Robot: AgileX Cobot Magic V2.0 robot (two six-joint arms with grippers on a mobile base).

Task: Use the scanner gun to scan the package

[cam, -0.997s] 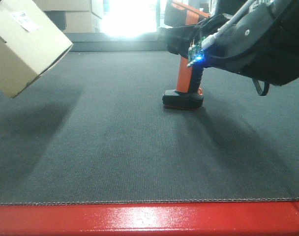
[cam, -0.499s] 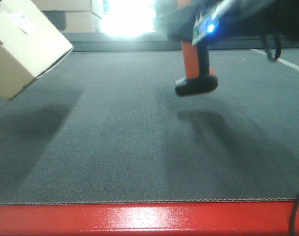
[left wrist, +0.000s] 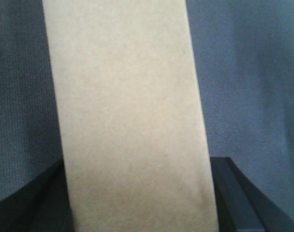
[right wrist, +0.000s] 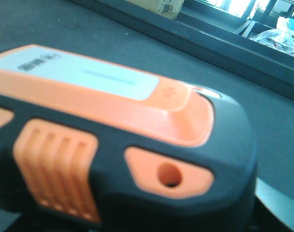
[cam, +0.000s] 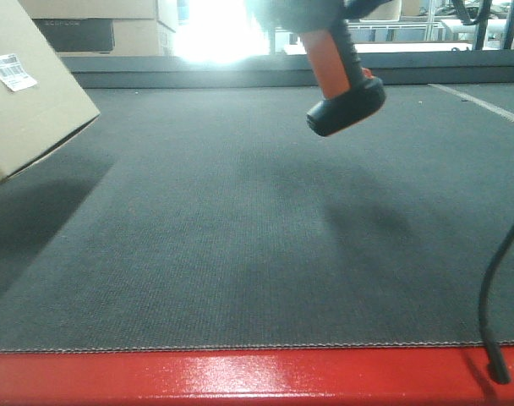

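The plain tan cardboard package [cam: 29, 101], with its white barcode label [cam: 12, 72] facing out, hangs tilted above the dark grey woven worktop [cam: 240, 254] at the left. The left tool [left wrist: 139, 200] is clamped on its sides. The orange-and-black scanner gun [cam: 335, 68] hangs well apart, foot off the worktop. I cannot tell the right tool's state.

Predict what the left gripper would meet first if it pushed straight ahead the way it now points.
The plain tan cardboard package, which lies right between the left gripper's black fingers. Beyond it, only the grey woven mat shows; how far off is unclear.
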